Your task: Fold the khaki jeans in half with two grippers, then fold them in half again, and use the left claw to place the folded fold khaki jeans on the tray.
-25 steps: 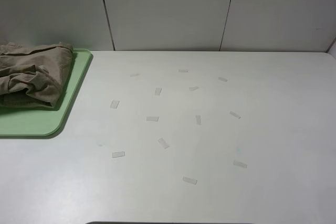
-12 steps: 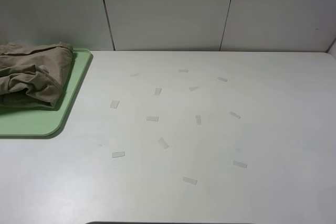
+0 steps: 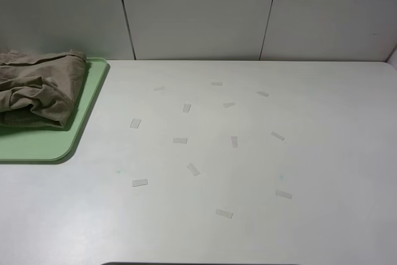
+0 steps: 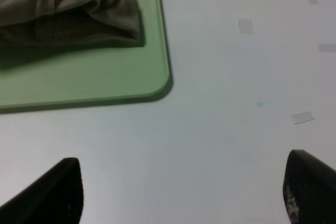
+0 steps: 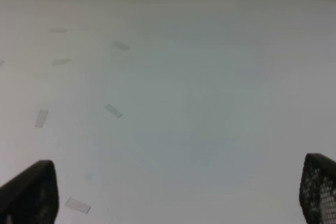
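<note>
High camera overlooks the table (image 3: 248,153); both wrist cameras skim it closely.

One pair of khaki jeans (image 3: 38,88), bunched, at nine o'clock. One pale-green tray (image 3: 43,142) under them. Thirteen small tape strips (image 3: 180,140) scattered across one white table (image 3: 322,153). Two grippers: left claw (image 4: 181,192) and right gripper (image 5: 178,195), each with two black fingertips showing.

Evenly, softly lit, no glare; slightly grainy. Dark shadow under the khaki jeans (image 4: 68,9) in the left wrist view; near black pincer fingers (image 5: 29,192) blurred at lower corners.
</note>
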Motion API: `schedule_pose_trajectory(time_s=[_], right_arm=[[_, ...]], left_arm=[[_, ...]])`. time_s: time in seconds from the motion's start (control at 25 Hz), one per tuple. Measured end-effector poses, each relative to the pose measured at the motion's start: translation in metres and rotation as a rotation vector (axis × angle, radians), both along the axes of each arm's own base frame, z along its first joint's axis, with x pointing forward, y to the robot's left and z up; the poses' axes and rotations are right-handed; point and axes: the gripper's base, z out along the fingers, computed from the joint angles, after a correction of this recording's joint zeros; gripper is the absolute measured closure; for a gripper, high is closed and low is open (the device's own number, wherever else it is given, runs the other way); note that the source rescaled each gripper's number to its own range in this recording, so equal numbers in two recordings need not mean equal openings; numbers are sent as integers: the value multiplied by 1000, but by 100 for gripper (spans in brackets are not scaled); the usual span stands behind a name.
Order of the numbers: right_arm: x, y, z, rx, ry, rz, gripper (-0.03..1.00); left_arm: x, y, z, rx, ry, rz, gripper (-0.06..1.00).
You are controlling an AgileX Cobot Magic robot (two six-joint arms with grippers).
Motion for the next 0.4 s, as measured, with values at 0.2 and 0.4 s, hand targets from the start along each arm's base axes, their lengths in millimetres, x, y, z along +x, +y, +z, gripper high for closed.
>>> schedule_pose_trajectory(time_s=[0.2,0.4], right_arm=[[0,0,0,0,0,0,-3],[0,0,0,0,0,0,-3]], left_arm=[[0,0,0,0,0,0,15],[0,0,0,0,0,0,15]])
